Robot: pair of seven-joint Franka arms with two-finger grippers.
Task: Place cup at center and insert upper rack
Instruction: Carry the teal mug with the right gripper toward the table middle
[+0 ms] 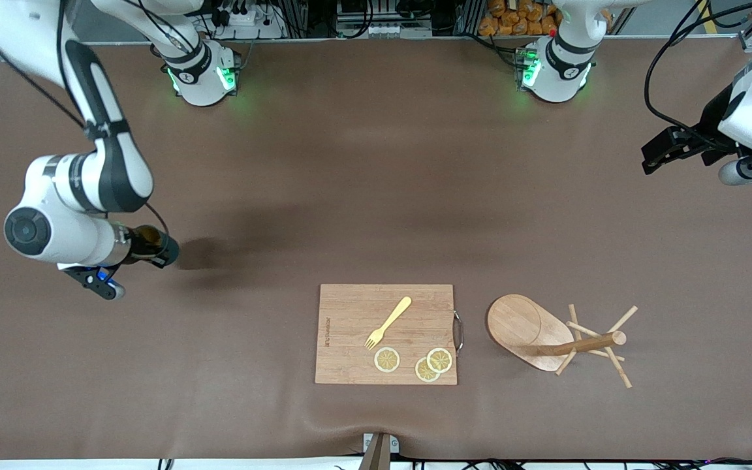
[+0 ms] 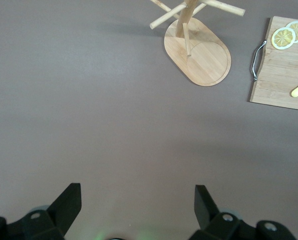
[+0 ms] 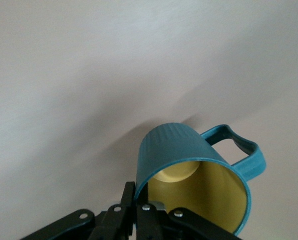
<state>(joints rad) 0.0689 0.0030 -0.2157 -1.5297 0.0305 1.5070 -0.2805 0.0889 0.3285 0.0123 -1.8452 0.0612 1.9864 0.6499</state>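
Note:
The cup [image 1: 154, 245] is a dark teal ribbed mug with a yellowish inside; it shows in the lower right of the right wrist view [image 3: 188, 160], mouth toward the camera and handle to one side. My right gripper [image 1: 133, 252] [image 3: 141, 192] is shut on its rim, one finger inside and one outside, over bare table toward the right arm's end. The upper rack [image 1: 523, 325] is a light wooden mug tree that stands upright on its oval base near the front camera, beside the cutting board. It also shows in the left wrist view [image 2: 198, 55]. My left gripper [image 1: 653, 159] [image 2: 138, 196] is open and empty, up over the left arm's end of the table.
A rectangular wooden cutting board [image 1: 350, 339] with a metal handle lies near the front edge. It carries a yellow fork [image 1: 389, 321] and three lemon slices [image 1: 387, 360]. The brown mat [image 1: 376, 196] covers the table.

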